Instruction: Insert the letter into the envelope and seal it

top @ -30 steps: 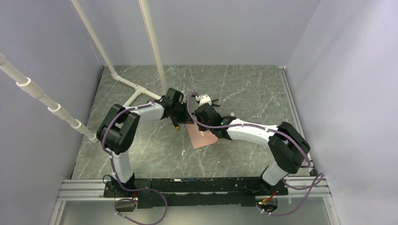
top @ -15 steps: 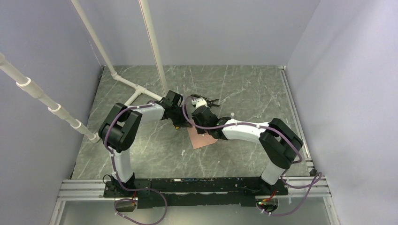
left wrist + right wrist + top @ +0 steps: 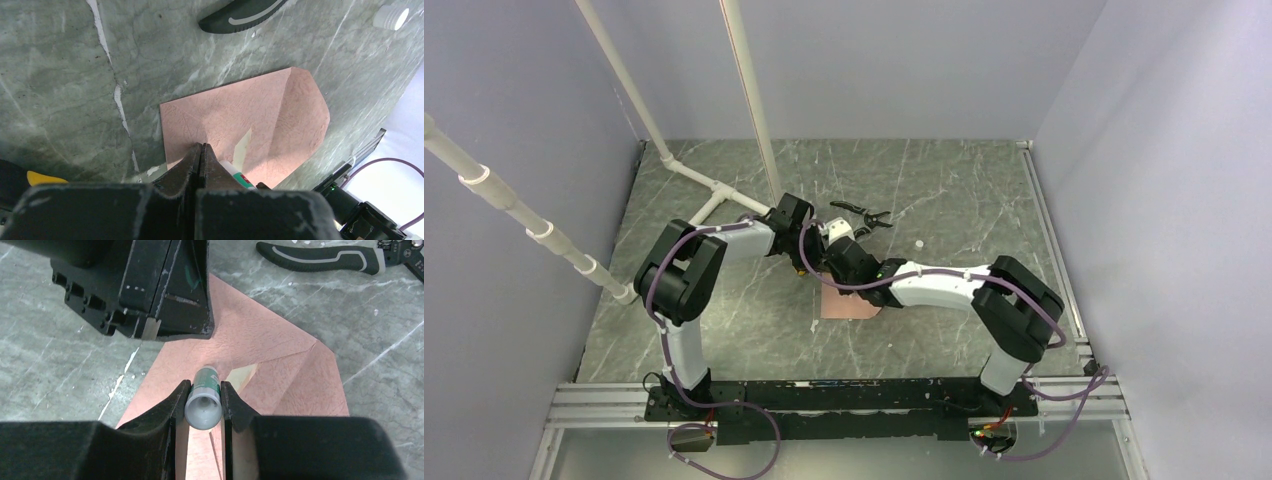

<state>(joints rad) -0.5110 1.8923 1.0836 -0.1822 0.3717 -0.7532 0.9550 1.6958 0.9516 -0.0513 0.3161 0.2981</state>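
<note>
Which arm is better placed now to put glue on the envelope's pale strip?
Right. The right end effector grips the glue stick, its tip near the pale strip of the envelope. The left end effector is shut, resting on the envelope.

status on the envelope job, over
Left gripper shut, tips on envelope edge. Right gripper shut on glue stick over the envelope, flap open. Pliers lie beyond, apart from it.

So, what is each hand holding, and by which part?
Right hand: a glue stick, by its sides near the grey end. Left hand: shut, tips on the envelope, holding nothing visible.
</note>
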